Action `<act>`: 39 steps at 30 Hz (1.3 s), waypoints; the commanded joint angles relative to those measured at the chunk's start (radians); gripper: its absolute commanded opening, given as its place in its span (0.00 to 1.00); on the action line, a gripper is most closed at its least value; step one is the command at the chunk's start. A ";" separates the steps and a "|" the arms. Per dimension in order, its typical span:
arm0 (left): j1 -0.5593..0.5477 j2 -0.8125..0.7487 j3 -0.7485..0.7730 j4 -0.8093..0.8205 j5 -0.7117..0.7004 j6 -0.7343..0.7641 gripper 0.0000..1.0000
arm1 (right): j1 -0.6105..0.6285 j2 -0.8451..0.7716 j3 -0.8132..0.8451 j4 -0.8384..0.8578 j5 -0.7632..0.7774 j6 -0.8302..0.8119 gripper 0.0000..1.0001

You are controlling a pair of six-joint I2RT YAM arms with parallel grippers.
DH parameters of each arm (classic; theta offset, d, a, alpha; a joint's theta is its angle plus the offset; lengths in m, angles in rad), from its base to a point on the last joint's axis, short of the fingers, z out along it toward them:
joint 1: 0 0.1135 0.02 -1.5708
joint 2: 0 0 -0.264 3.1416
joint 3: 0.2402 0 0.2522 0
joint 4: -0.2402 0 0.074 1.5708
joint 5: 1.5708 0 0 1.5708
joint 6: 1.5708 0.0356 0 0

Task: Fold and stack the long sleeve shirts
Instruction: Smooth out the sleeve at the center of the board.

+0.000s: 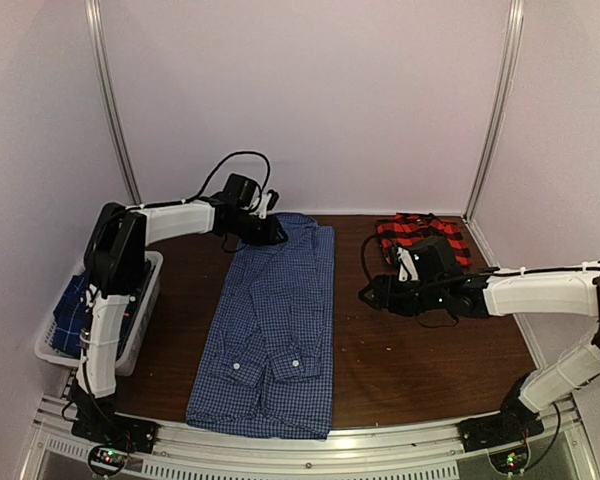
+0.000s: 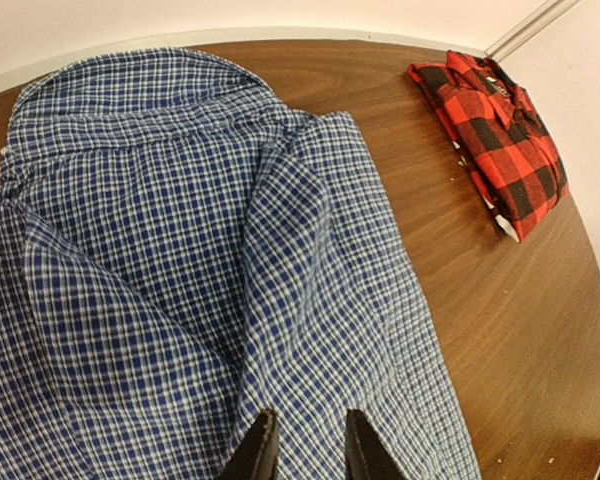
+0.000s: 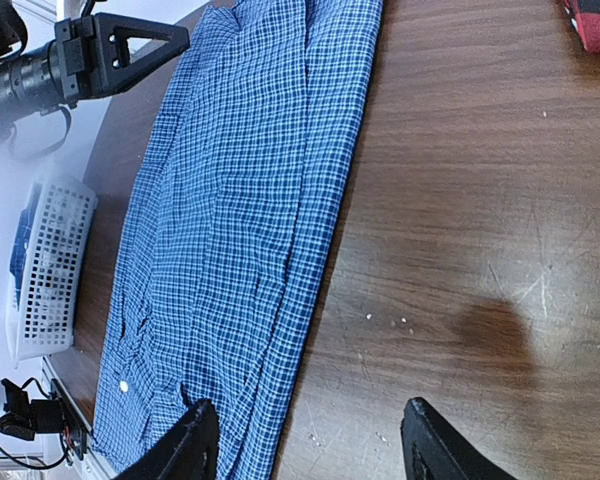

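The blue gingham shirt (image 1: 270,340) lies lengthwise mid-frame on the surface (image 1: 420,370). Just right of it, the right tool (image 1: 366,296) hangs released. Farther up, the left tool (image 1: 273,234) sits at the shirt's collar, and I cannot tell whether it grips. The red plaid shirt (image 1: 420,232) lies folded at upper right.

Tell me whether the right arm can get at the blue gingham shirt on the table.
Likely yes: the right gripper is open, facing the blue gingham shirt along its long edge, with only bare table between them.

gingham shirt (image 1: 270,330) — blue and white | plaid shirt (image 1: 420,232) — red and black | basket (image 1: 145,305) white | table (image 1: 420,365) dark brown wood
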 commanded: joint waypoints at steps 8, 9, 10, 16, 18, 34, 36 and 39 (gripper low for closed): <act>0.004 -0.045 -0.156 0.157 0.101 -0.066 0.19 | 0.006 0.122 0.156 0.065 -0.019 -0.039 0.63; 0.006 -0.027 -0.146 0.157 0.100 -0.066 0.19 | 0.006 0.137 0.171 0.071 -0.025 -0.038 0.62; 0.007 -0.010 -0.132 0.155 0.098 -0.065 0.19 | 0.006 0.150 0.184 0.075 -0.033 -0.039 0.62; 0.031 0.107 -0.003 0.146 0.064 -0.075 0.19 | 0.006 0.235 0.258 0.101 -0.069 -0.037 0.59; 0.040 0.147 0.039 0.140 0.053 -0.079 0.19 | 0.006 0.264 0.279 0.111 -0.077 -0.037 0.58; 0.109 0.237 0.230 0.101 0.121 -0.090 0.21 | -0.073 0.710 0.751 0.178 -0.236 -0.034 0.44; 0.122 0.238 0.228 0.102 0.139 -0.094 0.21 | -0.080 0.781 0.831 0.200 -0.271 -0.013 0.39; 0.136 0.225 0.222 0.100 0.161 -0.091 0.21 | -0.084 0.881 0.934 0.247 -0.322 0.031 0.33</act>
